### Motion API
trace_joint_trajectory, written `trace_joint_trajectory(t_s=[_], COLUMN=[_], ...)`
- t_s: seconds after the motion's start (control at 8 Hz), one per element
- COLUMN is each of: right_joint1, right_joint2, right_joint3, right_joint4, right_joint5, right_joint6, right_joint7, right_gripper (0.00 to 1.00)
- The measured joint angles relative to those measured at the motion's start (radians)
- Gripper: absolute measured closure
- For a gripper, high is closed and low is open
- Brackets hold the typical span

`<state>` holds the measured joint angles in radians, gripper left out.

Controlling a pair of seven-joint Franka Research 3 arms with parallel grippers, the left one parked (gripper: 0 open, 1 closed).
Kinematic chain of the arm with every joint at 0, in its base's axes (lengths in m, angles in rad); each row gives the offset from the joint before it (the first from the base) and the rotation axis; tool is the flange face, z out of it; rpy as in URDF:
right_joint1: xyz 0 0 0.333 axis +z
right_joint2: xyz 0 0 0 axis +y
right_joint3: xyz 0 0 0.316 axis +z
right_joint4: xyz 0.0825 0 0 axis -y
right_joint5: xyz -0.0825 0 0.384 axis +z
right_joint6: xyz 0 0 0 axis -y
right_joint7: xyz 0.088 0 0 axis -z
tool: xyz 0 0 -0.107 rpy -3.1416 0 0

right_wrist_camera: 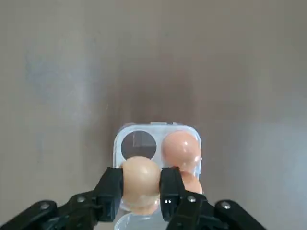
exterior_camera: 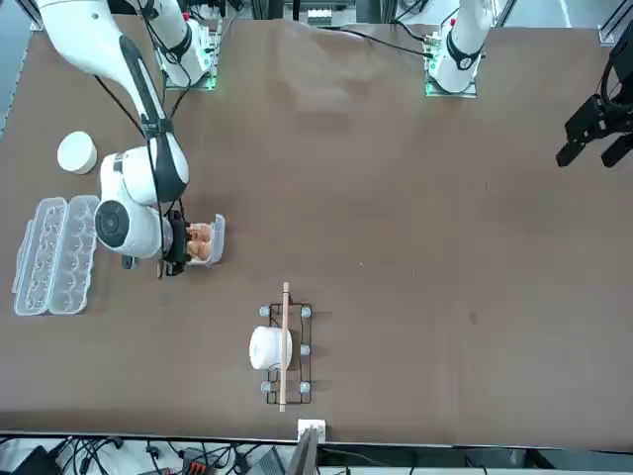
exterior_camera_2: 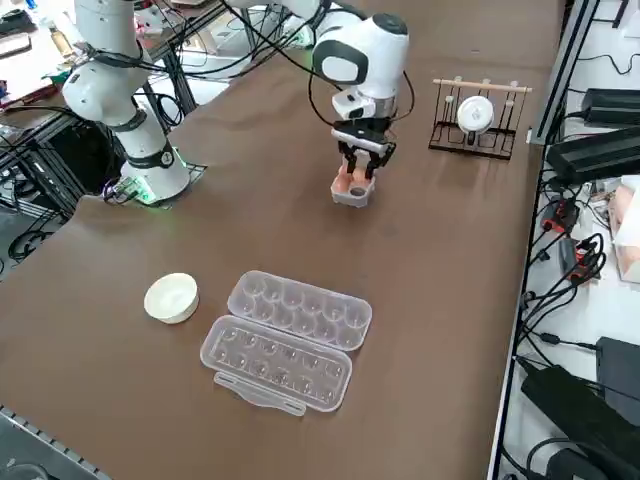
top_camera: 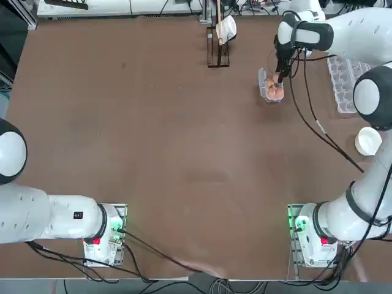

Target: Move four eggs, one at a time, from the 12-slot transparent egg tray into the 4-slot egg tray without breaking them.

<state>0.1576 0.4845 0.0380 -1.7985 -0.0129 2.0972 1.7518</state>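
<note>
**Egg transfer: last egg over small tray**

Right gripper (right_wrist_camera: 142,191): jaws clenched on an egg (right_wrist_camera: 140,182), above the 4-slot tray (right_wrist_camera: 157,128). Eggs seated: apparently three; one cup empty. 12-slot tray (exterior_camera_2: 285,340): emptied. Remaining: seat this egg.

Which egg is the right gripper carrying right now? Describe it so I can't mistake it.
Find the 4-slot egg tray on the brown table. Directly above it, the right gripper is shut on an egg. It alone sits between black fingers; the others rest in cups.
</note>
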Motion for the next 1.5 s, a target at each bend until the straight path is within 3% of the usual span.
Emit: trace_joint_trajectory(t_s=[0.88, 1.12, 1.5], right_joint1=[0.000, 0.000, 0.000], right_joint2=[0.001, 0.000, 0.001], right_joint3=[-0.019, -0.019, -0.019], right_joint4=[-0.038, -0.047, -0.049], right_joint5=[-0.031, -0.032, -0.032], right_joint6=[0.028, 0.051, 0.054], right_joint7=[0.000, 0.001, 0.010], right_gripper=[0.56, 0.51, 0.33])
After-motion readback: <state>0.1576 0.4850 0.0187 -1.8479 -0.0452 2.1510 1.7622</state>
